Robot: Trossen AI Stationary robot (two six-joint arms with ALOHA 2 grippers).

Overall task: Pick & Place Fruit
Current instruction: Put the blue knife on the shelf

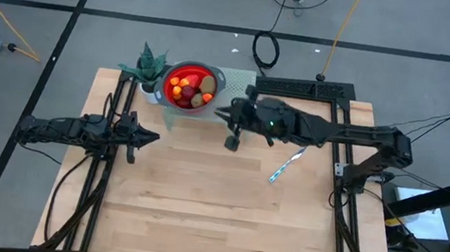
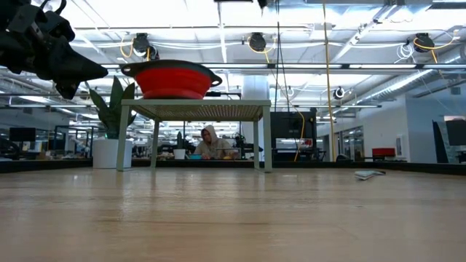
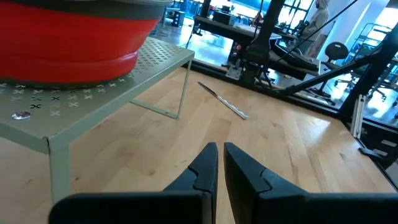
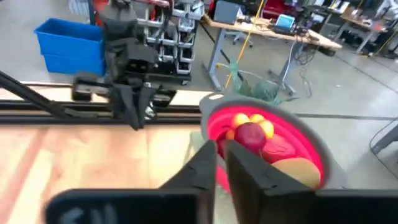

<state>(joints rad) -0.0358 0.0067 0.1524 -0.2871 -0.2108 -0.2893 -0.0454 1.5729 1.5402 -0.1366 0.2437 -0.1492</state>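
High view: fruit (image 1: 189,87) all sits in the red bowl (image 1: 214,76) on the rack (image 1: 237,79), top center of frame, so task looks about done; none seen loose on the table (image 1: 199,200). Right gripper (image 1: 234,132), fingers nearly together & empty, hangs just right of bowl. Left gripper (image 1: 148,137), pinched shut & empty, waits left-center. Only a stick (image 1: 285,165) lies right-center; lots of bare wood toward frame bottom for pulling back.

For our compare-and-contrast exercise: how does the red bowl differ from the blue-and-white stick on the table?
The red bowl is round and deep; the stick is slim and flat. The bowl sits raised on a pale perforated stand; the stick lies directly on the wooden table. The bowl holds fruit; the stick holds nothing. Neither is gripped.
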